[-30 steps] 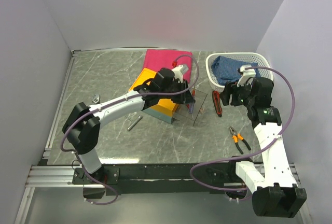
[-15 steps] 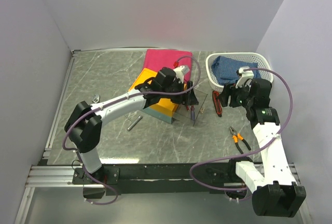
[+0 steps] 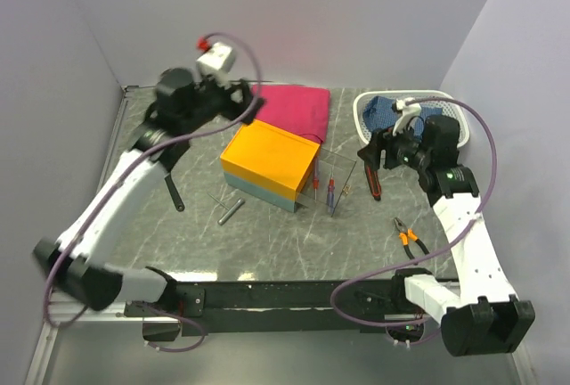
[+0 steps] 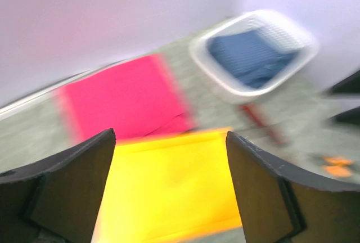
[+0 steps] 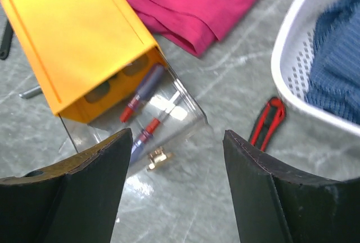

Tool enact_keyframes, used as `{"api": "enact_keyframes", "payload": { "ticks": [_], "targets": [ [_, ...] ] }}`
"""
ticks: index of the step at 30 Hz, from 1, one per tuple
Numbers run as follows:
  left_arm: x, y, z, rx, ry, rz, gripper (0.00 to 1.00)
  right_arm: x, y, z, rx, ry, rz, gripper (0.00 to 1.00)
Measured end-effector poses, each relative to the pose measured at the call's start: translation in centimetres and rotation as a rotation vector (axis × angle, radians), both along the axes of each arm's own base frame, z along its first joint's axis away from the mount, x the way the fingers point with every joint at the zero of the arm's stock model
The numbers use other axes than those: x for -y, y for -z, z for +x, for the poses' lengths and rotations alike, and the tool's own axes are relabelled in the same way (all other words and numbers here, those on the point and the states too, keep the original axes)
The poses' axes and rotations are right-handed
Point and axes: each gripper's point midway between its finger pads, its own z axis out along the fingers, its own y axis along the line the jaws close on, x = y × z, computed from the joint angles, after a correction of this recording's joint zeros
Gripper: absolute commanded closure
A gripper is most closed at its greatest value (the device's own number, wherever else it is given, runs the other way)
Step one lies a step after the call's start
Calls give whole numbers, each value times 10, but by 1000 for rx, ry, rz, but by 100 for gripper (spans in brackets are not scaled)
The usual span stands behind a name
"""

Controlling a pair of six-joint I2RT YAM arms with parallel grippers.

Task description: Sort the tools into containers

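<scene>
Nearest the arm bases, the small orange-handled pliers [image 3: 410, 240] lie on the table [image 3: 267, 242] at the right, well apart from the other tools. A little farther in on the left side, the thin grey tool [image 3: 229, 212] lies just in front of the box [image 3: 269, 162], with the dark wrench [image 3: 175, 193] off to its left. The box, orange-yellow on top and pale teal below, sits mid-table with its clear side panel [image 3: 343, 171] towards the right. Two red-handled screwdrivers [image 5: 143, 92] show through that panel, and a small brass knob is fixed to its outer edge. The red-and-black utility knife lies between the panel and the white basket [image 3: 363, 126], close to its near rim. The right claw [image 5: 177, 136] hovers over this stretch, released, its fingers spread with nothing between them. The left claw [image 4: 170, 136] hangs high over the box's far left corner, likewise spread and empty, its own view blurred. Beyond the box lies the pink cloth [image 3: 294, 107], and at the far right the white basket holds the blue cloth [image 3: 383, 110].
</scene>
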Motion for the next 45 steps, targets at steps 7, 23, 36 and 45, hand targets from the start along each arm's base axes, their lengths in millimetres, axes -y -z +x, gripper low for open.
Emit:
{"api": "enact_keyframes", "payload": {
  "ticks": [7,23,36,45],
  "targets": [
    [-90,92,-51,-14,-76,310,35,-5,-6,17,-7,-11,12,26],
    [-129,318,-130,-500,252,781,38,-2,-8,18,-1,1,-7,26],
    [-135,368,-128,-633,268,858,74,2,-4,17,-11,13,-29,26],
    [-137,363,-129,-633,252,857,99,2,-3,17,-11,12,-32,26]
  ]
}}
